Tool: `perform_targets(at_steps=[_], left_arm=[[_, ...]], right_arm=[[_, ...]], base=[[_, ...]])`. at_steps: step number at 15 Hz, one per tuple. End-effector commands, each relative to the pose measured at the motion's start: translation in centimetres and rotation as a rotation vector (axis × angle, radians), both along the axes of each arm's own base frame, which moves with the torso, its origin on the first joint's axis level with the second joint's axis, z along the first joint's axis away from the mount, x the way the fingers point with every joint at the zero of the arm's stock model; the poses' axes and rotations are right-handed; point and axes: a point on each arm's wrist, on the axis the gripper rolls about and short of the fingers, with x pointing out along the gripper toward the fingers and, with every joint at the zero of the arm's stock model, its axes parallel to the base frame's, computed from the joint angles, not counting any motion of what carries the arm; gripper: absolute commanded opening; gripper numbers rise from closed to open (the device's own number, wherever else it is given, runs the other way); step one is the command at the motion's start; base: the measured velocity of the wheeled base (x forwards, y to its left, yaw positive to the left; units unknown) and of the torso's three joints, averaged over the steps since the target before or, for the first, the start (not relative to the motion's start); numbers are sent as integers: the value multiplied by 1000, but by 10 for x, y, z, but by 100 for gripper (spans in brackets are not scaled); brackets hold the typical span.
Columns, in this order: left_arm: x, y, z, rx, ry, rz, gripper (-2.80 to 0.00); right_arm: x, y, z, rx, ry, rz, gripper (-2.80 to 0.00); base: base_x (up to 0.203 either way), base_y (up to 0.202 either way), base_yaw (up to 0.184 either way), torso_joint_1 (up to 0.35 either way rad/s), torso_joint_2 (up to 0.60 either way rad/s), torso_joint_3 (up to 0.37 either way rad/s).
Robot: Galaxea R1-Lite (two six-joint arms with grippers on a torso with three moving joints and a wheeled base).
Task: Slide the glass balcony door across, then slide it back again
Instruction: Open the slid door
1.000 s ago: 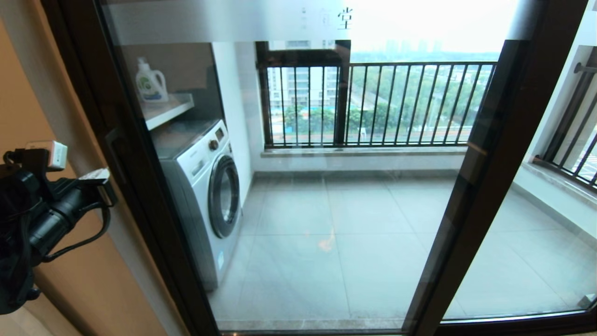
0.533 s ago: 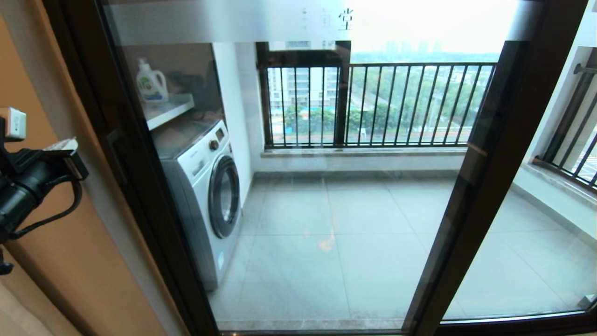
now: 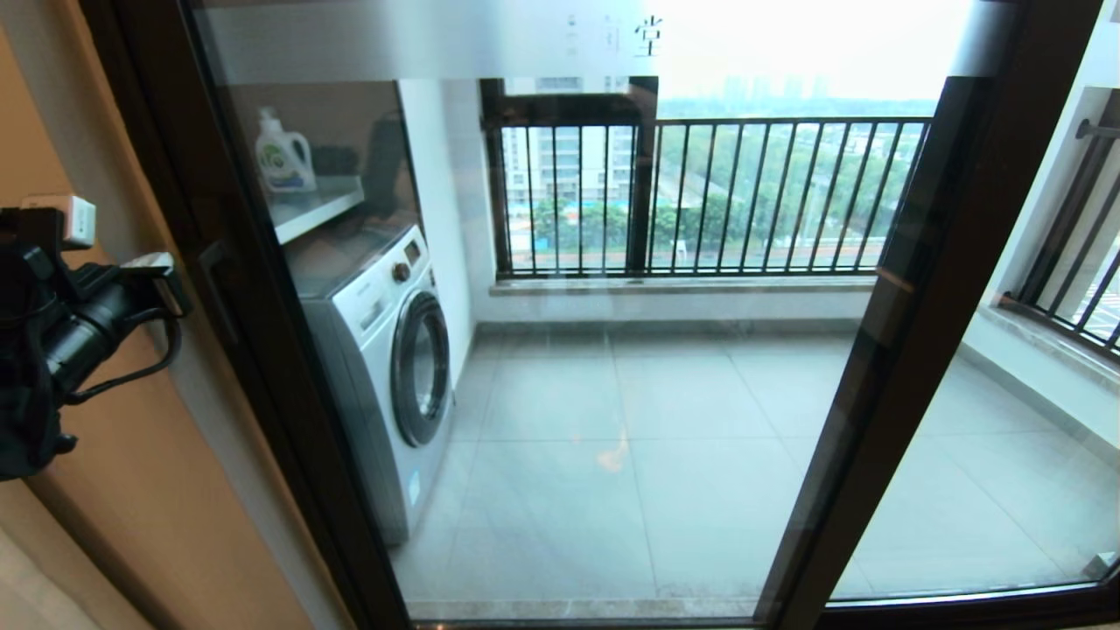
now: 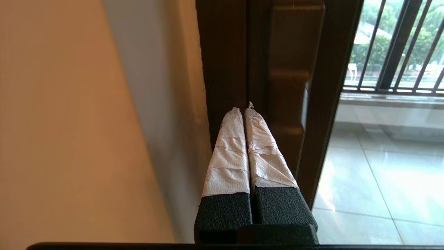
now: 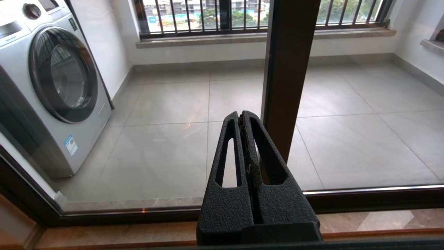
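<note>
Left gripper (image 4: 244, 109) has its white-wrapped fingers (image 4: 229, 152) pressed together, nothing clamped between them. From the L wrist cam I see the tips pointing at the dark brown upright of the glass balcony door (image 4: 225, 62), close to it; can't tell if they touch. Bar handle (image 4: 293, 69) sits just beside the tips, toward the glass side.

In head view the L gripper (image 3: 162, 276) hangs at approx 9 o'clock, in front of the tan wall (image 3: 149, 490), near the door's upright but short of it. I read the glass balcony door (image 3: 612, 394) as filling most of the frame: its handle upright runs from 11 o'clock down to 7 o'clock, hard against the wall edge, and its frosted top strip (image 3: 420, 39) w/ characters crosses 12 o'clock. A second dark-framed panel's upright (image 3: 884, 350) slants from 1 o'clock down to 5 o'clock.

Right gripper (image 5: 244, 119) shows only on its own wrist cam: black slotted fingers shut together, empty, held low in front of the glass, w/ a brown upright (image 5: 288, 69) just beyond the tips.

Behind the glass: washing machine (image 3: 385, 367) at approx 8 o'clock, shelf (image 3: 315, 206) above it w/ a detergent bottle (image 3: 284, 153) at 10 o'clock, grey tiled floor (image 3: 630, 455), and the far window w/ black railing bars (image 3: 700, 197) at 12 o'clock.
</note>
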Motion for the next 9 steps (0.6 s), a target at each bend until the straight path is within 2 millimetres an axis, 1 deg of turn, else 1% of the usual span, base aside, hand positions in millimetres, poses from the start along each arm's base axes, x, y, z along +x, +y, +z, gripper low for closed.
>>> perform_targets(at_steps=[1,2,5,8,9], left_arm=[[25,8,-11,1,5,1,-280],[33,10,-10,4,0,2,-280],[46,10,-7,0,18,-8,-280],[50,6,-7,3,16,-20,-280],[51,2,-6,4,13,-31,-280]], right_arm=[[0,0,-1,0,4,1,-280],[0,0,-1,0,4,1,-280],[0,0,-1,0,3,1,-280],[0,0,-1,0,4,1,-280],[0,0,-1,0,2,1,-280]], base=[[0,0,0,0,0,0],[0,0,0,0,0,0],[0,0,0,0,0,0],[0,0,0,0,0,0],[0,0,0,0,0,0]])
